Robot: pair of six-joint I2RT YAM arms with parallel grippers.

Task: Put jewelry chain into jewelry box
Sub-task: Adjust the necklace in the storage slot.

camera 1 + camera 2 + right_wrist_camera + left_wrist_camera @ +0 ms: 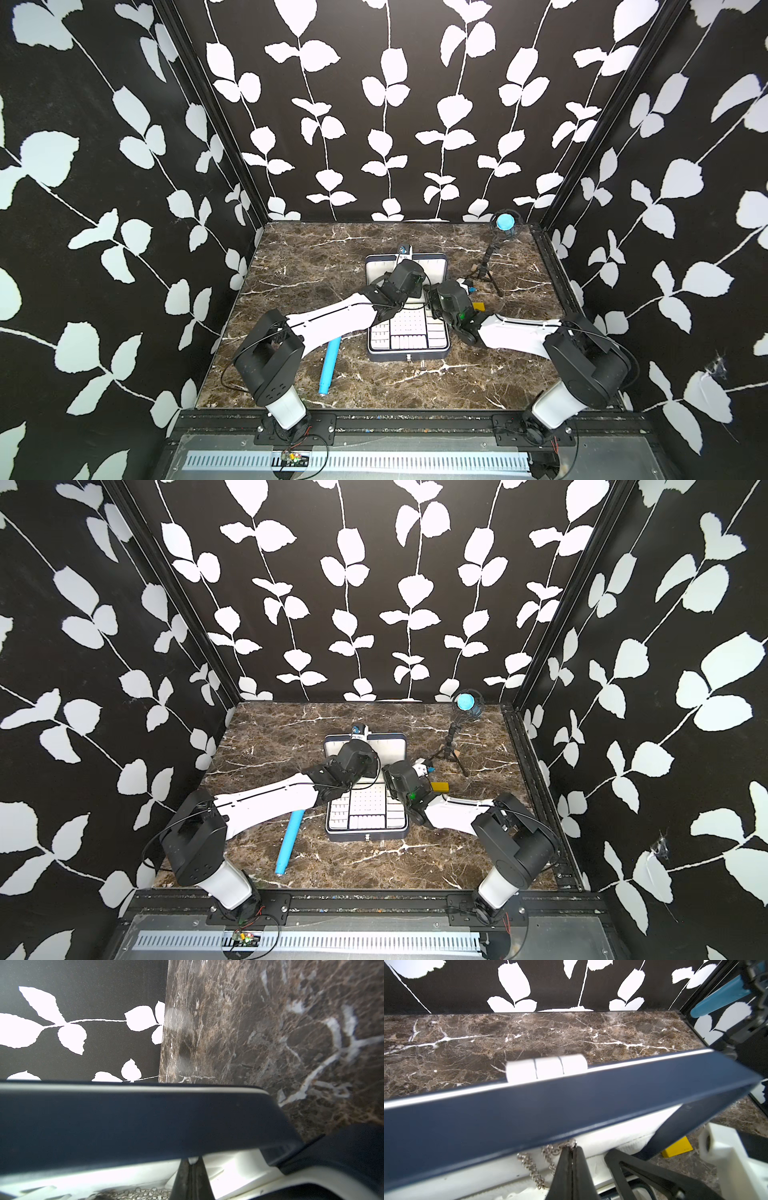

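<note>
The jewelry box [409, 357] sits open in the middle of the marble table [311, 266]. Its white-lined lid is raised toward the back wall and its gridded tray faces up, as both top views show [365, 835]. Both of your arms reach in over its hinge end, and their wrists hide the chain from above.

Your left gripper [572, 1147] is fully closed, its two black fingers pressed flat together beneath the navy rim of the jewelry box [571, 1109]. The jewelry chain [529, 1164] lies on the white lining inside the box, just beside those fingers. One strand of silvery links runs up to the very fingertips and looks pinched between them.

Your right gripper [192, 1160] is closed too, finger against finger, under the same navy rim [145, 1122]. A heap of the jewelry chain [135, 1193] rests on the lining right beside it. Whether these tips have hold of anything cannot be told — only a small pale speck shows there.

A yellow block [478, 306] lies just right of the box by your right wrist. A blue tube [329, 365] lies left of the box, partly under your left forearm. A small black tripod [486, 270] stands near the back right corner.
</note>
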